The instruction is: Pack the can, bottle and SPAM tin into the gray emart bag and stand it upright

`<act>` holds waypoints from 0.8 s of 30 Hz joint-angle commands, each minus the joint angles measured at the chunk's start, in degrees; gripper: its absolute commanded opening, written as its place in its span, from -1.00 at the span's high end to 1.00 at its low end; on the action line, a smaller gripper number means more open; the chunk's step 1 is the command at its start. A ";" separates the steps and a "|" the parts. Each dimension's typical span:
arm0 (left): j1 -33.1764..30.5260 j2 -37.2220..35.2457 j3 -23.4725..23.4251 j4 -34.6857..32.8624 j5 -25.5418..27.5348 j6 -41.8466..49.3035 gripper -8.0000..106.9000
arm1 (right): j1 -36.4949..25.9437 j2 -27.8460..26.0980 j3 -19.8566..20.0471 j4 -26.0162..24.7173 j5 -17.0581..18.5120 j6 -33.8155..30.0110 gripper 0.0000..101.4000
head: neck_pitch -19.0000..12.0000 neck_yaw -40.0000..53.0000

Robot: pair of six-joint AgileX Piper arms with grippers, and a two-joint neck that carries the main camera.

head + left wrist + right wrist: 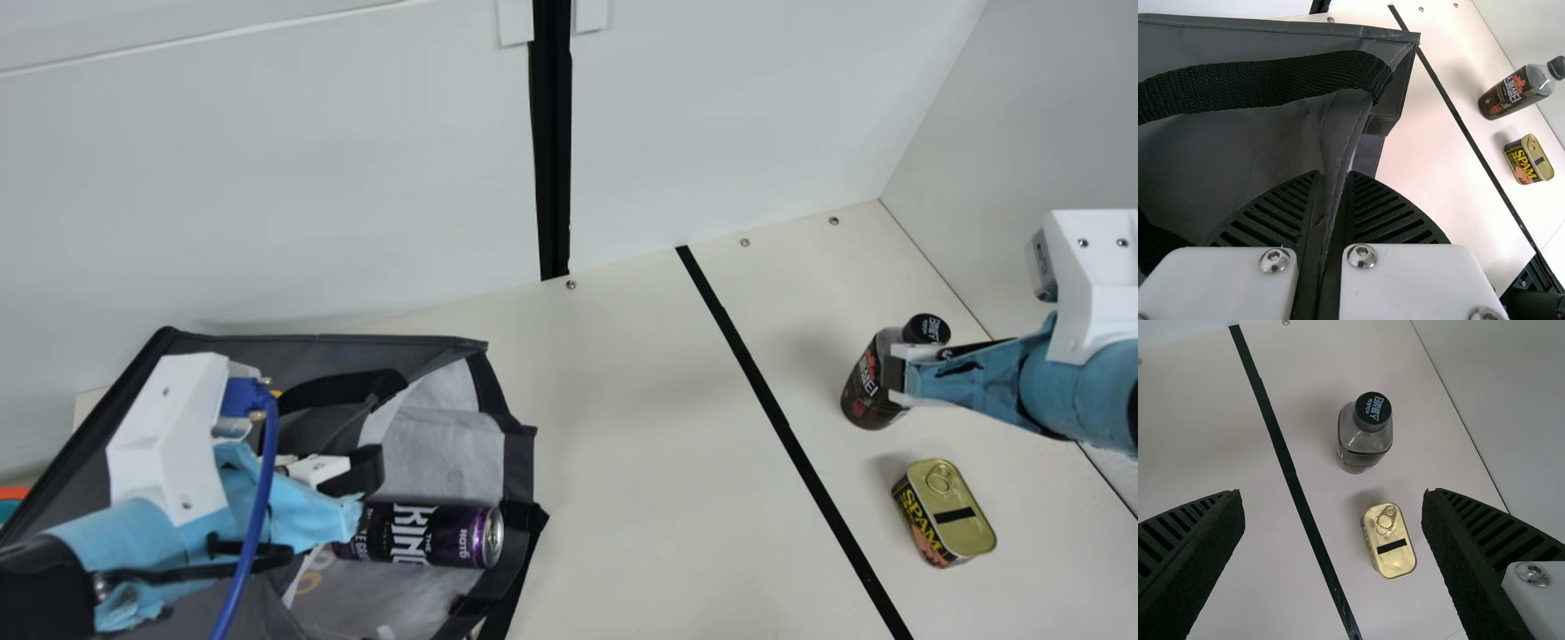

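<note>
Rising behind the work area and along its right side are pale walls [267, 178], the back one split by an upright black strip [553, 142]. They border a cream table [640, 444], with a thin black line [765, 382] running from its back edge toward the front.

The gray emart bag [400, 345] takes up the table's left part, its mouth facing the right edge, a black strap [338, 388] looped over its side. At the bag is the left gripper [369, 484]; in its wrist view the ribbed fingers [1281, 213] are clenched on a fold of the gray fabric.

Toward the table's right edge is the right gripper [898, 378], its ribbed fingers [1198, 560] released and spread wide. The bottle [867, 382] stands upright near the right edge, toward the back right corner; seen from the right wrist, it is beyond the fingertips, within the span between them and apart from both. The can [444, 533] lies on its side just inside the bag's mouth, near the left gripper, which hides part of one end. The SPAM tin [965, 524] lies flat, lid up, near the right edge and closer to the front than the bottle; the right wrist view shows it between the spread fingers, touching neither. Small screws [571, 284] dot the table's back edge.
</note>
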 commanded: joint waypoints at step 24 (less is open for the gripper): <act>0.00 0.00 0.00 0.00 0.00 0.00 1.00 | -3.12 10.10 -3.90 1.98 0.06 -1.66 -0.87 | -1.30 -0.05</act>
